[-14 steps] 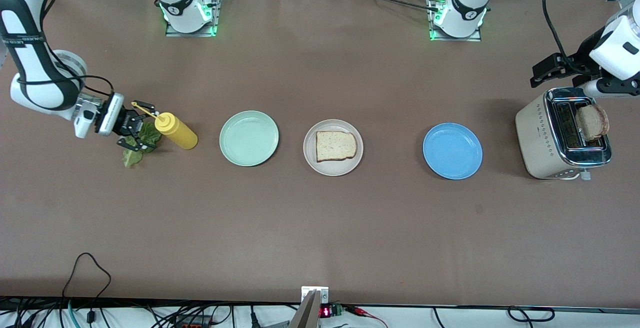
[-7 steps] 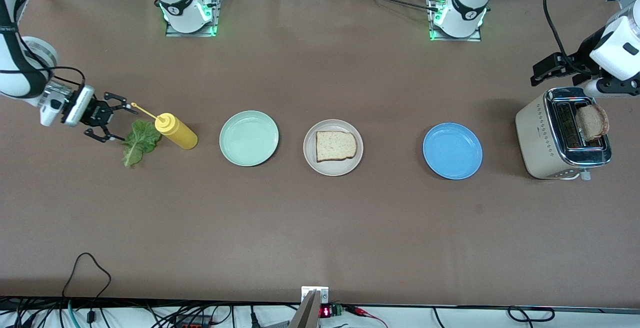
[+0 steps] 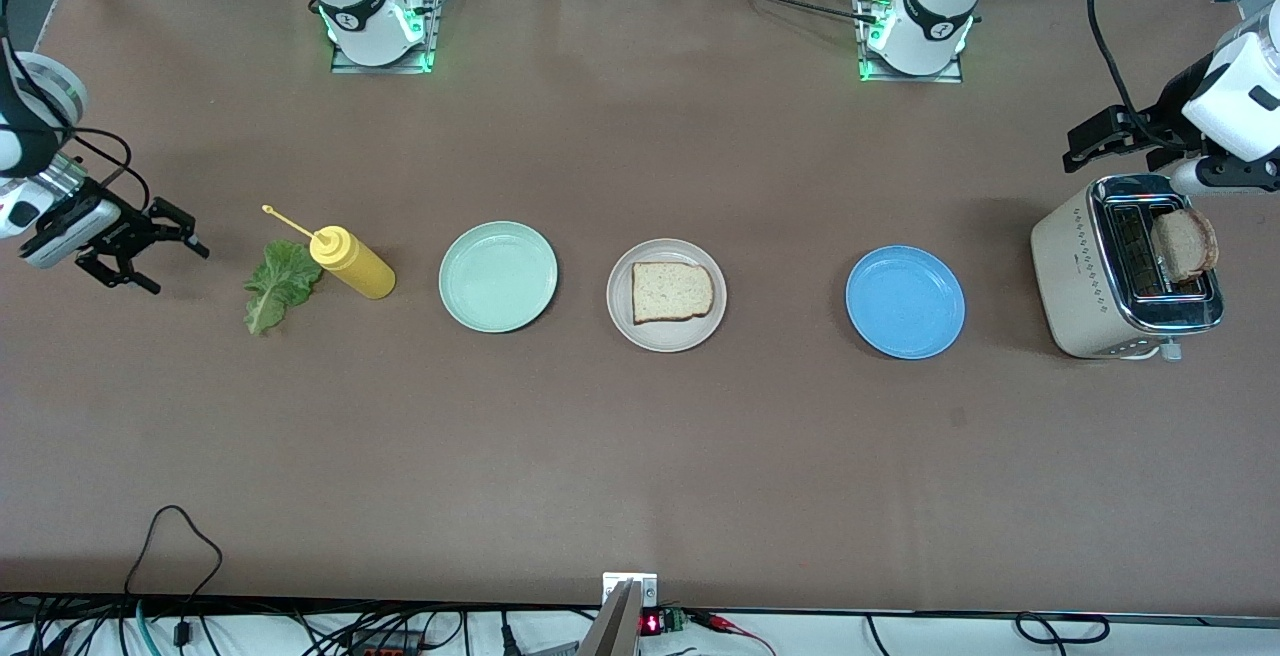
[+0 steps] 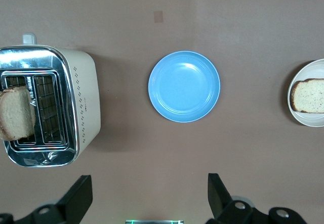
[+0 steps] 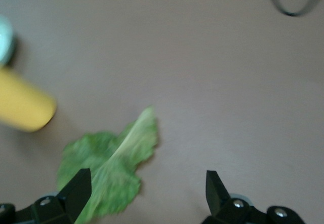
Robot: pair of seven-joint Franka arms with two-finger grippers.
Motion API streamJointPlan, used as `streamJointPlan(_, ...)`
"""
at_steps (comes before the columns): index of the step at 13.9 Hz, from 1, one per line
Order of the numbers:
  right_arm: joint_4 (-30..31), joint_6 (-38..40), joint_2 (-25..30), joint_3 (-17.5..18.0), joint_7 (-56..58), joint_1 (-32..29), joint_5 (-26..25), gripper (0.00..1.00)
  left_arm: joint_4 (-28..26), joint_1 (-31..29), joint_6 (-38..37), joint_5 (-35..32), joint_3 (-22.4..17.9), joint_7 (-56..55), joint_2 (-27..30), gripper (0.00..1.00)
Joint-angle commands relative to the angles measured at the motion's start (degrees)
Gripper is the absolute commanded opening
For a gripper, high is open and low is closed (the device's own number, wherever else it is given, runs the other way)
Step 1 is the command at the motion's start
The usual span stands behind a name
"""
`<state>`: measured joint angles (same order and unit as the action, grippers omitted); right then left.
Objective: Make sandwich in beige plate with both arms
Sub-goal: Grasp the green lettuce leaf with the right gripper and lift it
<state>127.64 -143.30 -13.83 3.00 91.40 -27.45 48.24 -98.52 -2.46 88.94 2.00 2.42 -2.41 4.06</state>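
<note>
The beige plate (image 3: pixel 666 295) lies mid-table between two other plates and holds one toast slice (image 3: pixel 672 292). We count three plates (also a mint green plate (image 3: pixel 498 276) and a blue plate (image 3: pixel 905 301)), two toast slices, one lettuce leaf (image 3: pixel 277 282), one yellow squeeze bottle (image 3: pixel 352 261) and one toaster (image 3: pixel 1125 265). The second toast slice (image 3: pixel 1184 244) stands in the toaster's slot. The right gripper (image 3: pixel 140 248), jaws released and empty, hangs just beside the leaf, toward the right arm's end. The left gripper (image 3: pixel 1090 144), jaws spread, hovers beside the toaster. We judge the leaf comes next: centre the jaws over its thick midrib, descend low, and pinch gently clear of the bottle.
</note>
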Motion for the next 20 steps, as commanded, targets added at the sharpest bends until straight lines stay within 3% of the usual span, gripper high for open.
streamJointPlan(1, 0.5, -7.41, -0.05, 2.17, -16.37, 2.93, -3.05, 1.0, -0.45, -0.26, -0.34, -0.33, 0.21, -0.49, 0.77, 1.0)
streamJointPlan(4, 0.42, -11.99, -1.28, 2.97, -37.8, 6.0, -14.09, 1.0, -0.36, -0.26, -0.43, -0.41, 0.21, -0.32, 0.77, 1.0)
streamJointPlan(7, -0.9, -11.39, -2.51, 3.23, -66.09, 7.06, -35.78, 1.0, -0.18, -0.26, -0.43, -0.68, 0.3, -0.4, 0.86, 1.0)
streamJointPlan(10, -3.0, -6.75, -3.83, 5.43, -85.12, 7.24, -47.95, 1.0, -0.01, -0.35, -0.35, -0.68, -0.23, -0.31, 0.86, 1.0)
streamJointPlan(13, -4.59, -3.39, -6.02, 5.78, -94.81, 8.29, -54.03, 1.0, -0.01, -0.35, -0.17, -0.68, -0.14, -0.49, 0.69, 1.0)
streamJointPlan(20, -4.68, -3.39, -11.12, 5.79, -99.75, 8.65, -58.26, 1.0, -0.18, -0.35, -0.96, -0.77, -0.23, -0.58, 0.69, 1.0)
